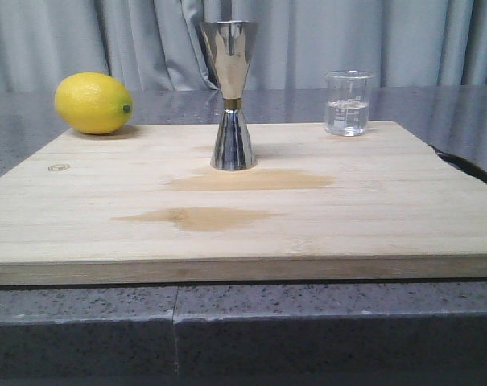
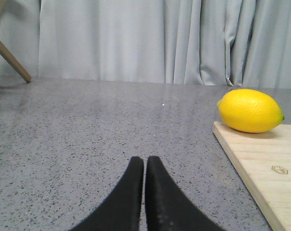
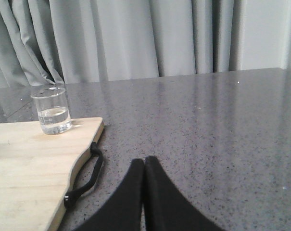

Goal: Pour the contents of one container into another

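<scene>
Nearest sits the grey speckled stone counter, and on it a broad pale wooden cutting board with two darker damp-looking patches near its middle. Off the board's left side, the left gripper hovers low over the bare counter, its black fingers pressed together with nothing between them. Off the right side, the right gripper is the same, pinched closed and empty, next to the board's black strap handle. Farther back, at mid-board, the tall shiny steel hourglass jigger with a gold waist band stands upright. At the far right corner stands the small clear glass beaker, upright and part-filled with clear liquid. A yellow lemon rests at the far left corner. Grey curtains hang behind.
</scene>
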`<state>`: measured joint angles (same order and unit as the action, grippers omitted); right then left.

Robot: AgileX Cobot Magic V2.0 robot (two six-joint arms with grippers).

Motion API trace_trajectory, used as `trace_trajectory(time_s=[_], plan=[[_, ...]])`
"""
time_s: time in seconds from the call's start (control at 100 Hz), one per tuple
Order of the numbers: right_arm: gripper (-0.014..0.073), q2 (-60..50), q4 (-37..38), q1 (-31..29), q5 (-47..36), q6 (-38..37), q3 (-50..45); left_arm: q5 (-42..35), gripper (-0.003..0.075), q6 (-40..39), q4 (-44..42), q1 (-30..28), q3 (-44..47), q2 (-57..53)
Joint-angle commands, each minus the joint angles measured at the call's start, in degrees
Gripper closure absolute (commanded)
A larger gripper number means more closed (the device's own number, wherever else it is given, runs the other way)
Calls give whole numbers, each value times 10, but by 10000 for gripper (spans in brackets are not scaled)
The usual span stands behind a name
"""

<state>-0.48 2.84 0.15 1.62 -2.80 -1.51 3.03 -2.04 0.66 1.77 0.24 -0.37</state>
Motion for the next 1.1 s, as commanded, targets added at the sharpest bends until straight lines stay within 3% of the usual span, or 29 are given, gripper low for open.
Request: trace_trajectory(time_s=[0.0, 0.26, 0.47, 0.7, 0.92, 1.09], plan=[[665, -13, 10, 0, -73, 4, -10, -50, 739, -2, 4, -1, 2, -15], [665, -13, 10, 0, -86, 4, -10, -55, 739, -2, 4, -1, 2, -15], [665, -13, -1, 0, -89, 4, -4, -103, 739, -3, 12, -1, -5, -15], [665, 6, -5, 0, 22, 4, 71, -101, 739, -3, 14, -1, -79, -5], [665, 95, 41, 0, 112, 4, 189, -1, 739, -2, 5, -1, -193, 77], [665, 171, 71, 0, 142, 4, 268, 18, 739, -2, 3, -1, -256, 147]])
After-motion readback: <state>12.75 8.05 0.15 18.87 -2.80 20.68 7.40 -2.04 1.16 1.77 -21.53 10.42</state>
